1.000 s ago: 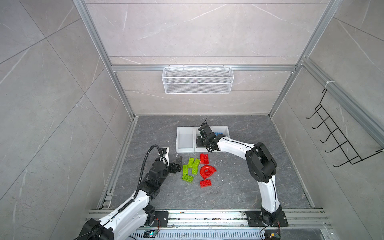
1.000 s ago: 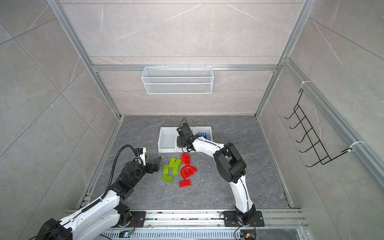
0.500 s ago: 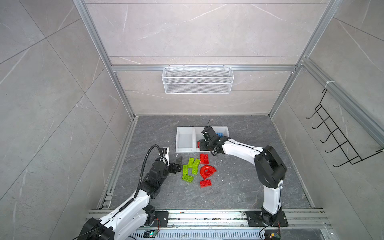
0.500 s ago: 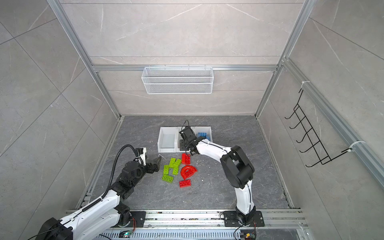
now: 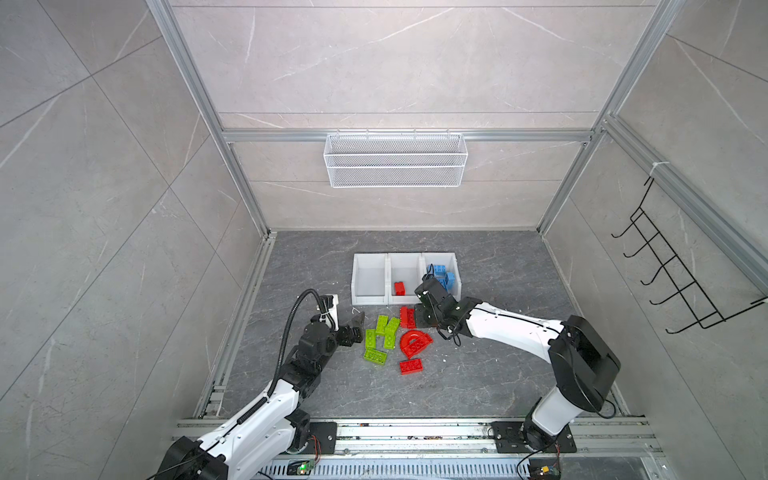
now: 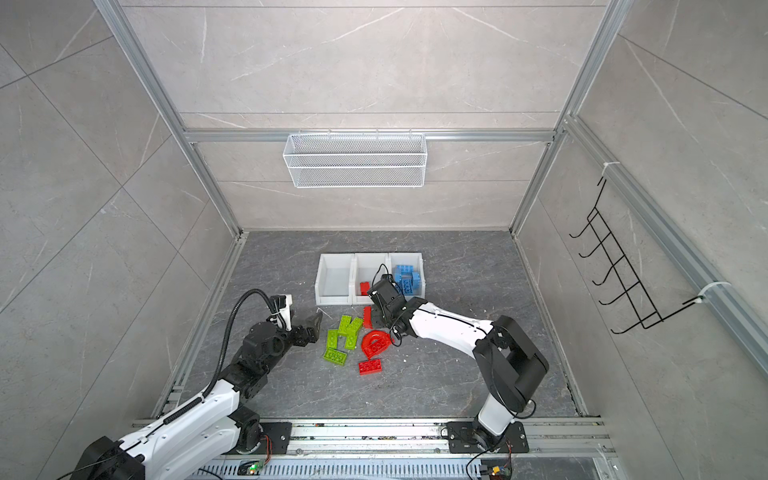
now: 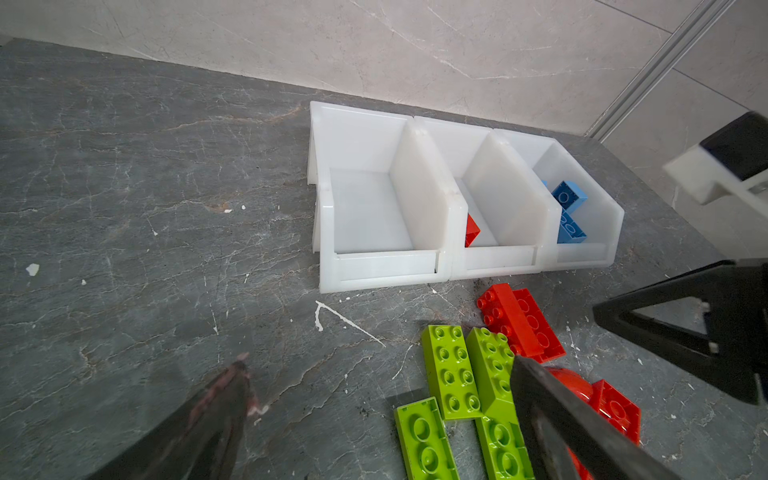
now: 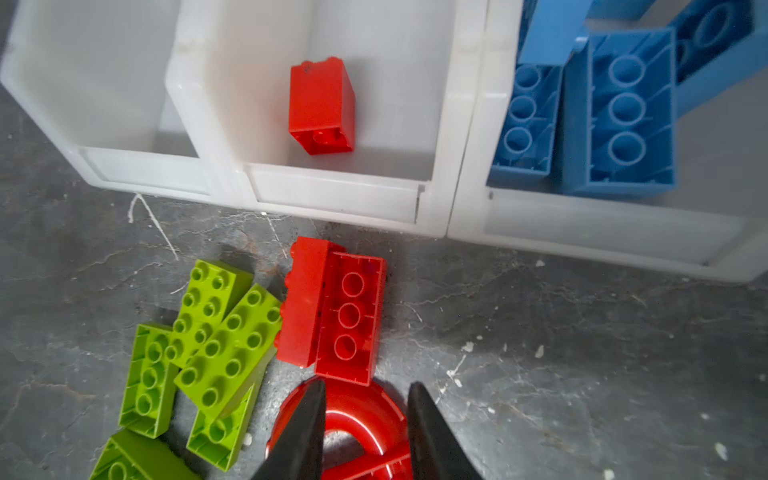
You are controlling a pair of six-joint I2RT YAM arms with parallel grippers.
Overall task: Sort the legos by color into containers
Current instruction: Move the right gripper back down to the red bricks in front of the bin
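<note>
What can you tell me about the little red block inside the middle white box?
It is a small red block of shiny plastic, box-shaped and longer than it is wide. It lies on its side on the floor of the middle white box, close to the low front wall. Its hollow underside faces the front and its bumps point toward the back. It is the only block in that box, and only the box touches it.
</note>
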